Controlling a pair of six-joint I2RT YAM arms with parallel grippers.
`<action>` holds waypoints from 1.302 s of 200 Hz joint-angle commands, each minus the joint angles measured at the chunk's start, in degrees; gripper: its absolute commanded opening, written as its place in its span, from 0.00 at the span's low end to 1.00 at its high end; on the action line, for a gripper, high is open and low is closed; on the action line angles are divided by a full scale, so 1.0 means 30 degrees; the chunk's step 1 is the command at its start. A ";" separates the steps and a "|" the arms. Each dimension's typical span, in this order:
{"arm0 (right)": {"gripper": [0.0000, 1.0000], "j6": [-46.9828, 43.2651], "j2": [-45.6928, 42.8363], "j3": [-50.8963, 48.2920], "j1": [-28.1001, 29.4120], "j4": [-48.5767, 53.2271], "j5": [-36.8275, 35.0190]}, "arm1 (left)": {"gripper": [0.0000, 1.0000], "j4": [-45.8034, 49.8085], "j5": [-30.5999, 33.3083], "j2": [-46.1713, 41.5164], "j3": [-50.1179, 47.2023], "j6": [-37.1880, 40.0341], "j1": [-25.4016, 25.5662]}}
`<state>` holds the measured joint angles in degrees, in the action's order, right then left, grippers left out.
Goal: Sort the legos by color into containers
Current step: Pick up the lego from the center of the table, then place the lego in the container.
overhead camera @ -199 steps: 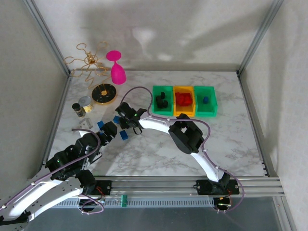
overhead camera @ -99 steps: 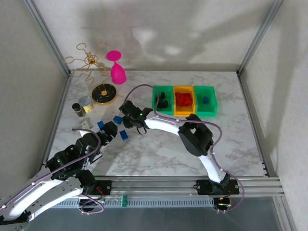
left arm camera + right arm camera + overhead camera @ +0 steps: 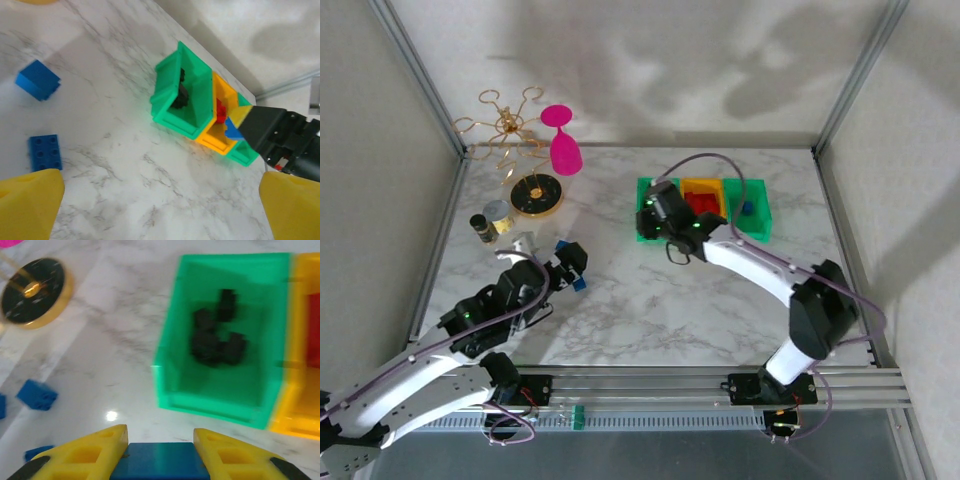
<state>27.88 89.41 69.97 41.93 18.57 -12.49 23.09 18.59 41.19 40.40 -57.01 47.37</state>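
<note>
The right gripper (image 3: 159, 442) pinches a blue brick (image 3: 160, 462) between narrow-set yellow fingers, just short of the front wall of the green bin (image 3: 210, 402), where black bricks (image 3: 217, 342) lie. The orange-yellow bin (image 3: 295, 340) touches that bin's right side. The left gripper (image 3: 160, 200) gapes wide and empty above the marble table (image 3: 125, 165), near two loose blue bricks (image 3: 38, 80).

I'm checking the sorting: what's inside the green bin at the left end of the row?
Black legos lie clustered in the left green bin; blur hides the exact count. Anything beneath them is covered.
</note>
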 commanded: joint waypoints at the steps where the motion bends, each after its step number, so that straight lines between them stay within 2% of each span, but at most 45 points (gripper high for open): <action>1: 0.26 0.0101 -0.1791 -0.1227 -0.1856 0.0836 -0.0619 | 1.00 -0.2335 -0.1284 0.1064 0.0413 0.0668 -0.0007; 31: 0.26 -0.0467 -0.2661 -0.2147 -0.5080 0.0788 0.0062 | 1.00 -0.3947 -0.2010 0.2804 0.0873 0.1667 0.0200; 63: 0.27 -0.1295 -0.1544 -0.1805 -0.7639 0.0345 0.0558 | 1.00 -0.5626 -0.2837 0.4413 0.1106 0.2726 0.0349; 98: 0.27 -0.1898 0.0940 -0.0349 -0.8982 -0.0297 0.0311 | 1.00 -0.6665 -0.3230 0.6156 0.1774 0.3607 0.0400; 114: 0.27 -0.1904 0.2189 0.0638 -0.9538 0.0093 -0.0635 | 1.00 -0.6754 -0.3420 0.6991 0.2338 0.3814 0.0394; 143: 0.28 -0.2009 0.3873 0.1757 -1.0979 -0.0309 0.0249 | 1.00 -0.7161 -0.3650 0.8009 0.2761 0.3936 0.0409; 176: 0.35 -0.2704 0.6348 0.3932 -1.1341 0.0073 0.0326 | 1.00 -0.7452 -0.3570 0.8775 0.3139 0.4079 0.0380; 194: 0.48 -0.2830 0.6946 0.4747 -1.1386 0.0109 0.0693 | 1.00 -0.7233 -0.3500 0.9026 0.3485 0.4147 0.0354; 221: 0.55 -0.2834 0.6640 0.5139 -1.1398 0.0139 0.1478 | 1.00 -0.7155 -0.3439 0.8954 0.3583 0.4268 0.0301; 260: 0.58 -0.2442 0.4815 0.3921 -1.0852 0.0514 0.2309 | 1.00 -0.6699 -0.3150 0.8261 0.3499 0.4166 0.0238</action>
<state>20.12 109.49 83.44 7.79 18.94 -7.86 2.37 8.54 68.16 49.28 -45.15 48.27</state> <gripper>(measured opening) 0.574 0.996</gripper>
